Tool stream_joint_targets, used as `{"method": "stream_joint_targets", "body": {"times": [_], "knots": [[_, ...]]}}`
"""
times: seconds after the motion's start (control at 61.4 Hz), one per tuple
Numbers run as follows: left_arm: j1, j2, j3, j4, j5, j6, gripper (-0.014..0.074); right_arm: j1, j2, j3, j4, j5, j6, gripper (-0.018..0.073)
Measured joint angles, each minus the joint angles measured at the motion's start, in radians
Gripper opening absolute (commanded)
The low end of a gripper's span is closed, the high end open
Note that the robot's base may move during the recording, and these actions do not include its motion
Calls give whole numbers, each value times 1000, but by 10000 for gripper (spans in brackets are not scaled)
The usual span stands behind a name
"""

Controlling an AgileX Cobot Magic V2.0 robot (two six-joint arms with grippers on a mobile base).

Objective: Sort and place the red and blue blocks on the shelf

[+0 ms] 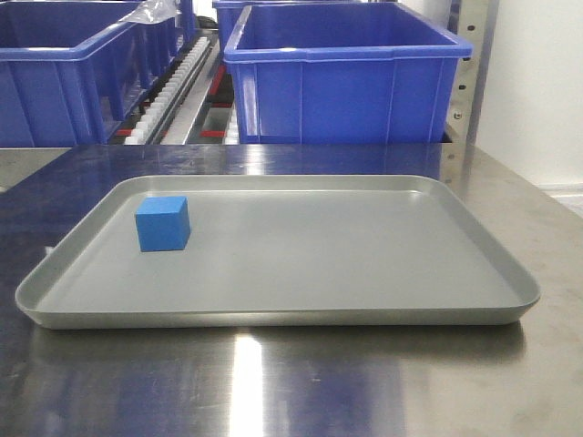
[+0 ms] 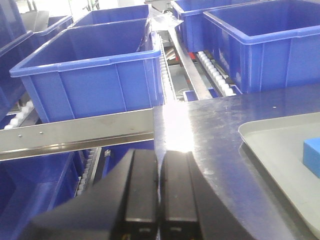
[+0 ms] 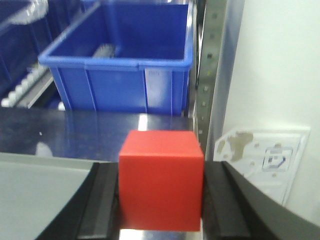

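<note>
Right fingers (image 3: 102,207): I have them clamped on the red block (image 3: 161,180), one black finger pressed flat on each side face.
Red block: it is upright between my fingers, off the tray, toward the right edge of the counter (image 3: 75,135). It faces the shelf post (image 3: 210,75) and one blue bin (image 3: 125,60). What is directly under it I cannot tell.
Left fingers (image 2: 142,185): together, the inner faces touching along one thin line, and nothing is between them. I hold them at the left edge of the counter, just before the steel front rail (image 2: 75,132) of the shelf.
Blue block (image 1: 163,223): it stands flat on the grey tray (image 1: 273,314), near the tray's far left corner, apart from the rim. In my left wrist view only its corner shows, at the right border.
Tray: shallow, with rounded corners. It lies in the middle of the counter, its long side parallel to the near edge.
Counter: brushed steel, with strong reflections of light and of the bins.
Shelf: it is along the far edge of the counter, with white roller tracks (image 1: 173,86) between the bins.
Bins: large, blue plastic, open on top. One is behind the far right corner of the tray (image 1: 342,77) and one is at the far left (image 1: 64,73).
Wall: white, to the right of the post, with a white plate (image 3: 265,155) fixed on it.
</note>
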Motion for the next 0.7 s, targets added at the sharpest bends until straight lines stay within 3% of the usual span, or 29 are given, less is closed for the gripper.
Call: {"method": "stream_joint_targets", "body": {"times": [0.277, 0.7], "knots": [[0, 0, 0, 0, 0, 0, 124, 0, -168, 58, -2, 0, 0, 57], [0, 0, 0, 0, 0, 0, 124, 0, -171, 60, -2, -2, 0, 57]]}}
